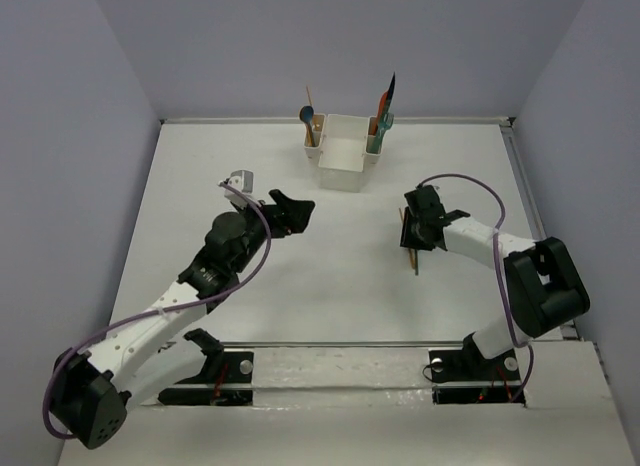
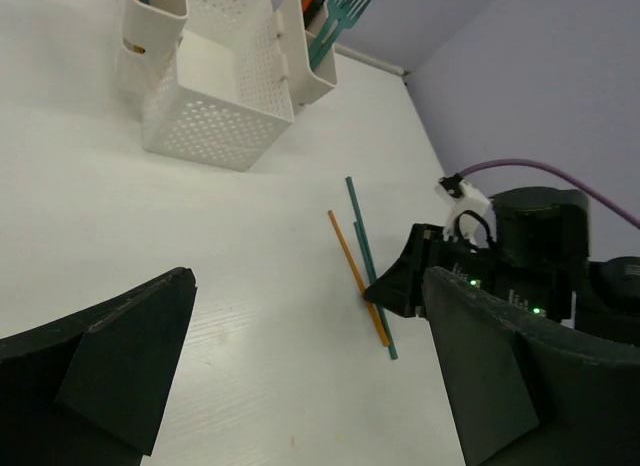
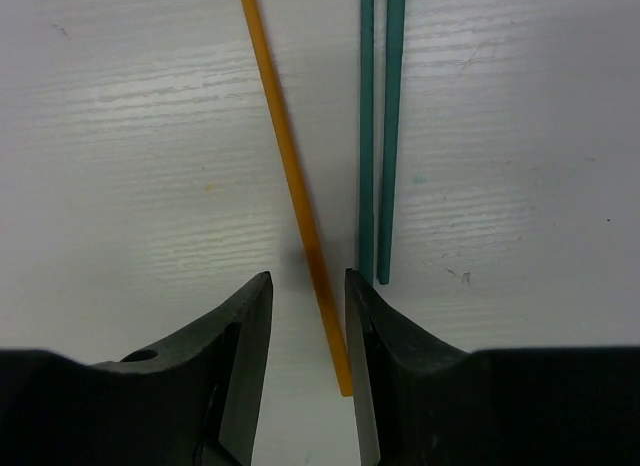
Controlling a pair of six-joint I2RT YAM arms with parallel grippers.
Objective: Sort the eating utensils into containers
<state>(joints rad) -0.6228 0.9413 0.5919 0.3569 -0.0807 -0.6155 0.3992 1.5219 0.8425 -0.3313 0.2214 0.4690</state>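
Partly sorted: blue spoon (image 1: 307, 114) and teal fork (image 1: 385, 116) stand in side compartments of white caddy (image 1: 340, 173). Left to sort: orange chopstick (image 3: 290, 166) and two teal chopsticks (image 3: 366, 136), flat on table, side by side. Right gripper (image 3: 308, 286) straddles orange chopstick, fingers narrowed, not clamped. Left gripper (image 1: 293, 214) spread wide, empty.

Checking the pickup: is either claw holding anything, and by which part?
Nothing held yet. Right claw straddles the orange chopstick near its end, jaws not closed on it; left claw open, empty.
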